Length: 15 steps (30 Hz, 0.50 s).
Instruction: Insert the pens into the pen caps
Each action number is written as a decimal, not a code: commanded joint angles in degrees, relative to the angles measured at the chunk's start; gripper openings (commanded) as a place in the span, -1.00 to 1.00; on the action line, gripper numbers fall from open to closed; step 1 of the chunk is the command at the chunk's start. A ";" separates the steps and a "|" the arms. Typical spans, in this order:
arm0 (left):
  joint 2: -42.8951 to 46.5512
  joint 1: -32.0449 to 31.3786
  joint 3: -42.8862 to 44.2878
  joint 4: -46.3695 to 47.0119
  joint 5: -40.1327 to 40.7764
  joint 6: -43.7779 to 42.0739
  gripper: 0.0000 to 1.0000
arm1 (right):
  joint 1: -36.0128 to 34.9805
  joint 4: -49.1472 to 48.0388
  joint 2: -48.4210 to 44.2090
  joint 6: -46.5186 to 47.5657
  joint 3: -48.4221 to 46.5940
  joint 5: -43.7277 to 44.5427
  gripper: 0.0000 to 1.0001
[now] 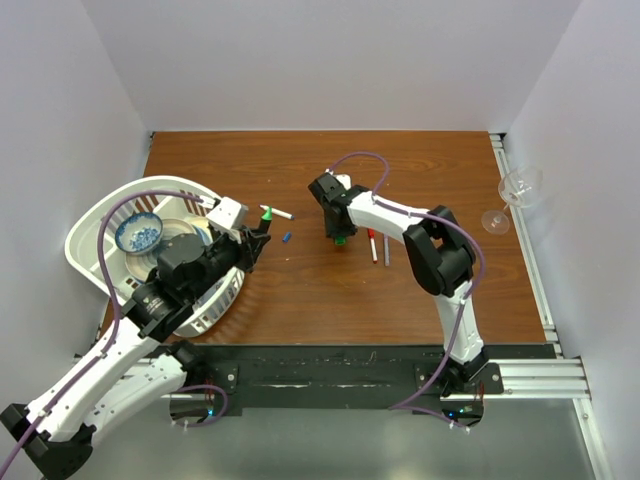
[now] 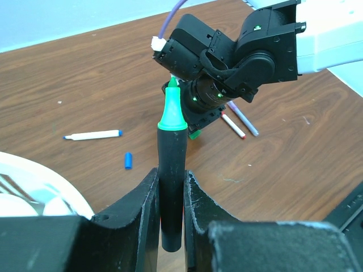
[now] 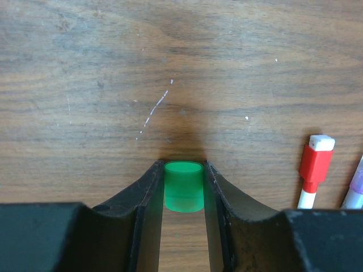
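- Seemingly done: one capped white pen [image 3: 307, 199] wears the red cap [image 3: 315, 164], just right of the green cap [image 3: 183, 186];
- In hand: right fingers [image 3: 146, 195] grip the green cap; left fingers [image 2: 143, 204] grip the black marker [image 2: 172, 181], left of that cap, not yet joined;
- Left to do: blue cap [image 2: 128, 160] and bare white pen [image 2: 91, 135] lie apart on the table [image 2: 85, 73], further left.

Left arm [image 1: 105, 355] and right arm [image 1: 440, 255] had white link shells and black joint housings. Purple cable [image 1: 112, 225] ran along the left, second purple cable [image 1: 362, 157] along the right. Left gripper [image 1: 260, 239] and right gripper [image 1: 341, 237] were black. Fingers [image 3: 144, 192] were matte, flared at base. Green LEDs [image 2: 195, 100] glowed on right wrist housing.
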State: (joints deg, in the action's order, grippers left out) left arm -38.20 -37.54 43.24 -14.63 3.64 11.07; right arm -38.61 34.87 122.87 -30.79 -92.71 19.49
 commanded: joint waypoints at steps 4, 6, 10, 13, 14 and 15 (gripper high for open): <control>-1.79 0.10 0.53 4.35 -7.76 5.18 -1.00 | 0.12 -2.25 -8.25 6.09 9.36 -2.08 -0.88; -2.15 0.10 0.18 4.70 -9.34 7.38 -1.00 | 0.20 -4.36 -11.75 6.35 12.27 -2.08 -0.98; -2.23 0.18 -1.40 7.59 -11.19 11.07 -1.00 | 0.20 -9.99 -15.81 7.23 17.03 -3.75 -1.00; -2.85 0.10 -2.28 9.00 -12.42 13.35 -1.00 | 0.12 -10.70 -18.88 7.14 17.56 -4.28 -1.00; -2.94 0.10 -3.33 9.53 -12.60 13.97 -1.00 | 0.11 -10.96 -20.11 6.97 17.91 -4.37 -1.00; -2.94 0.18 -4.04 10.23 -12.78 14.67 -1.00 | 0.20 -11.31 -21.43 6.71 18.17 -4.54 -1.00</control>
State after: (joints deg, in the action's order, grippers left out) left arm -40.84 -37.54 41.36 -9.80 -6.46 21.10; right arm -38.57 28.51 107.68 -24.75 -75.11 16.12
